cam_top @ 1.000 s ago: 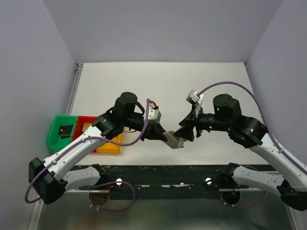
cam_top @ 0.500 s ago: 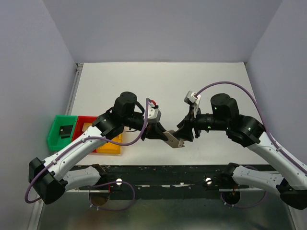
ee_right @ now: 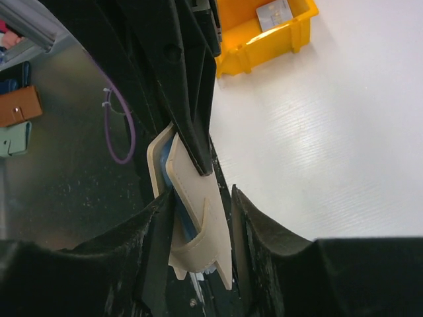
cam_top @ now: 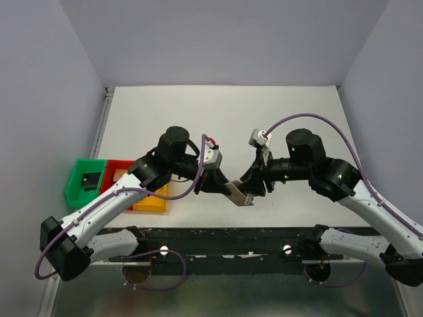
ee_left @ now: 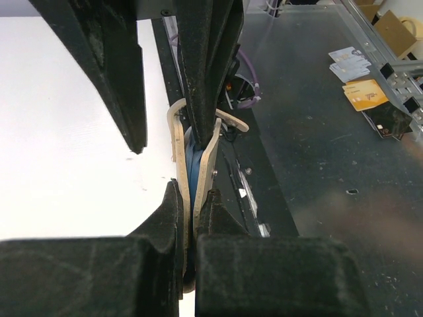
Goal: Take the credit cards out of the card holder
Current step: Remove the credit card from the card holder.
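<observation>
The tan card holder (cam_top: 241,193) hangs in the air over the table's front edge, folded nearly closed, with blue lining showing between its panels (ee_left: 198,158). My left gripper (ee_left: 192,198) is shut on one end of it. My right gripper (ee_right: 203,193) stands open around the other end (ee_right: 195,198); one finger (ee_right: 158,224) touches a panel and the other finger is clear of it. In the top view the two grippers (cam_top: 221,187) (cam_top: 254,188) meet at the holder. No credit cards show inside it. A silver-grey card (ee_right: 274,13) lies in the yellow bin.
Green bin (cam_top: 86,179) with a small black object, red bin (cam_top: 119,173) and yellow bin (cam_top: 151,201) sit at the table's left front. Below the front edge, a dark shelf holds loose cards (ee_left: 350,63) and wallets (ee_right: 20,105).
My right arm has slid left, bringing its jaws over the holder's free end, and the jaws have narrowed. The left gripper still holds the holder in the same place.
</observation>
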You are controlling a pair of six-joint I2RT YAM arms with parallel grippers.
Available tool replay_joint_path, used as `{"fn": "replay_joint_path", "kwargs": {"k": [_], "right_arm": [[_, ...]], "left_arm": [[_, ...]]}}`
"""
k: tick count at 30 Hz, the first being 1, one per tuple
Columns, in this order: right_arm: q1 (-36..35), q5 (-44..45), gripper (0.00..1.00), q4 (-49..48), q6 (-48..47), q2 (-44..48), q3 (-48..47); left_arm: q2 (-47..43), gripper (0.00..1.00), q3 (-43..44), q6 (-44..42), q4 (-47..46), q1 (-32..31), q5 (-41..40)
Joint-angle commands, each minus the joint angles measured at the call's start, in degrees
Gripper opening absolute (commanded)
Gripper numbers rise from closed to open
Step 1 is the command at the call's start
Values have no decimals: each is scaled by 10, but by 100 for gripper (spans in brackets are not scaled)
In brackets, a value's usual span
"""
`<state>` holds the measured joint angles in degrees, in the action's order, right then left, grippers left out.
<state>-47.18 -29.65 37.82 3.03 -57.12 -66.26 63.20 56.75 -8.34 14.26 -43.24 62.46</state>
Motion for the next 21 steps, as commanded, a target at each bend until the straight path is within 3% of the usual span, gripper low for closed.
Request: {"fn": "replay_joint_path", "kwargs": {"k": [1, 3, 6, 7, 11, 12, 14, 17, 18, 21], "right_arm": [[-12, -10, 43, 59, -20, -24, 13], [-13, -9, 31, 57, -14, -25, 14], [-12, 8, 3, 54, 1, -26, 10], [-12, 17, 0, 56, 7, -26, 8], [-12, 48, 0, 57, 19, -21, 3], [-13, 61, 0, 55, 25, -18, 3], [-12, 92, 0, 56, 34, -12, 1], [-12, 136, 0, 55, 50, -4, -5], [-12, 153, 0, 55, 55, -4, -6], [-12, 217, 0, 52, 77, 2, -9]], "left_arm": [[-1, 0, 31, 5, -113, -2, 52], [3, 0, 32, 10, -121, -2, 52], [3, 0, 31, 12, -121, -2, 47], [2, 4, 28, 12, -120, -2, 41], [-6, 23, 14, 6, -112, -1, 11], [-11, 35, 8, 3, -107, -1, -2], [-20, 48, -1, -2, -103, 1, -44], [-40, 59, -30, 2, -116, 9, -112], [-47, 71, -42, 9, -128, 15, -133], [-63, 73, -79, 68, -183, 24, -261]]}}
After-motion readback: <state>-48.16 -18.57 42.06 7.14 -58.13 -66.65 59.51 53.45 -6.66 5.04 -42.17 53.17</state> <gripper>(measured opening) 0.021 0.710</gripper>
